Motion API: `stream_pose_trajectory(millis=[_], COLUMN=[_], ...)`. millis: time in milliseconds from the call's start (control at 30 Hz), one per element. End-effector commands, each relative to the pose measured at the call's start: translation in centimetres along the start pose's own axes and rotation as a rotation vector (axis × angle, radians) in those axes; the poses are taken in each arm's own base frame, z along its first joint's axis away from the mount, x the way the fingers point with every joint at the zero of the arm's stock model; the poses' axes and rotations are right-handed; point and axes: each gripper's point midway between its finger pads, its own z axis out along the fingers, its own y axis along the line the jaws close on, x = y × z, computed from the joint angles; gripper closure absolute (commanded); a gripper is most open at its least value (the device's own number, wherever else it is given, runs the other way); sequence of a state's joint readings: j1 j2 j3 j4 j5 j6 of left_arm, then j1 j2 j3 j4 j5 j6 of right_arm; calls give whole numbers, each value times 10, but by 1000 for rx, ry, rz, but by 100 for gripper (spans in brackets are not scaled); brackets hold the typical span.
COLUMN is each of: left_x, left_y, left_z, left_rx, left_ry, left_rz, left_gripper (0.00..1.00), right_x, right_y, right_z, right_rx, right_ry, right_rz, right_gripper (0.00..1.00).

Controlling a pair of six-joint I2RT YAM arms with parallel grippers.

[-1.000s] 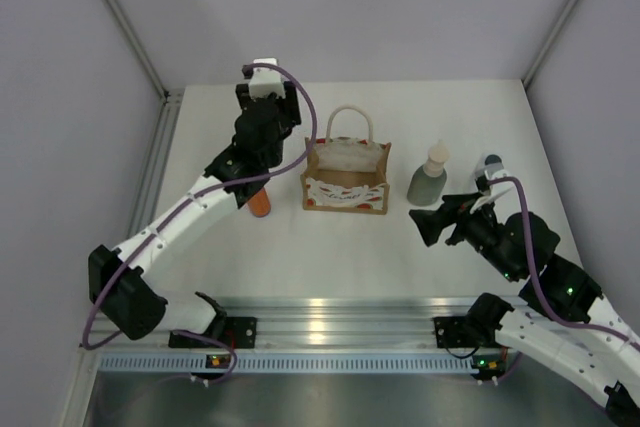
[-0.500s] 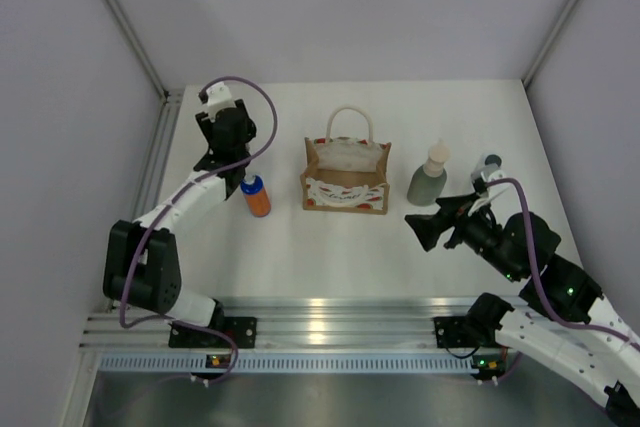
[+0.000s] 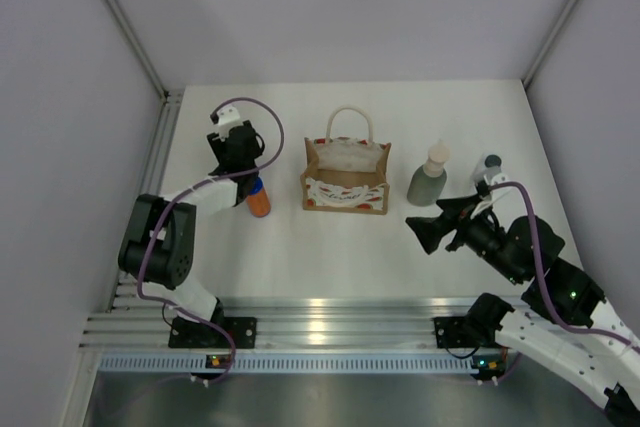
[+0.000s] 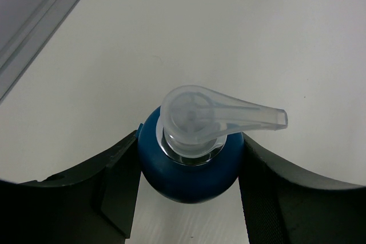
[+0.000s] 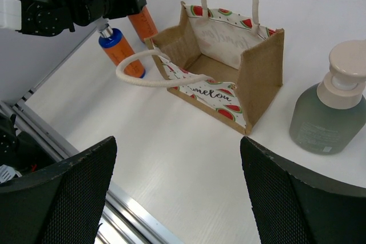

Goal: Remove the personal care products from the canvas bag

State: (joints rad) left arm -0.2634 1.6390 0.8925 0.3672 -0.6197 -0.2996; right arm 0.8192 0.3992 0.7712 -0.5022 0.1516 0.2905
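tan canvas bag stands upright at mid-table, mouth up. left of it, an orange bottle whose blue cap sits between the closed fingers of the left gripper, seemingly gripped; a second orange bottle stands just beside. right of the bag, a grey-green bottle, then a white bottle. right gripper spread wide, empty, near side, above the white table.

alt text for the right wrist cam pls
An open, empty-looking canvas bag with a watermelon print stands on a white table, one handle drooping forward. A grey-green pump bottle stands right of it; on its left, the left gripper sits over two orange bottles.
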Motion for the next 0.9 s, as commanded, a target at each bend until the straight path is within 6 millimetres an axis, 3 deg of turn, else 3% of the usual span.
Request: stream_pose_trajectory(millis=[0, 133, 233, 333, 433, 533, 633, 867], left_x=[-47, -37, -31, -28, -25, -25, -34, -78], left_y=[-7, -8, -9, -10, -14, -14, -15, -12], left_z=[3, 6, 7, 9, 12, 11, 8, -7], left_rx=[11, 14, 15, 18, 29, 28, 29, 14], left_ry=[-171, -151, -133, -119, -104, -97, -91, -125], left_rz=[-152, -136, -125, -112, -97, -95, -100, -98], left_gripper=[100, 100, 84, 82, 85, 99, 100, 100], right_x=[-5, -5, -3, -2, -2, -2, -3, -3], right_y=[2, 2, 1, 2, 2, 1, 1, 2], right_z=[1, 2, 3, 4, 3, 2, 1, 3], right_rx=[-12, -13, -9, -15, -16, -15, -11, -16], right_ry=[-31, -28, -21, -18, -19, -24, -27, -22], right_rz=[2, -6, -7, -5, -2, 0, -1, 0], right_gripper=[14, 14, 14, 14, 14, 14, 14, 14])
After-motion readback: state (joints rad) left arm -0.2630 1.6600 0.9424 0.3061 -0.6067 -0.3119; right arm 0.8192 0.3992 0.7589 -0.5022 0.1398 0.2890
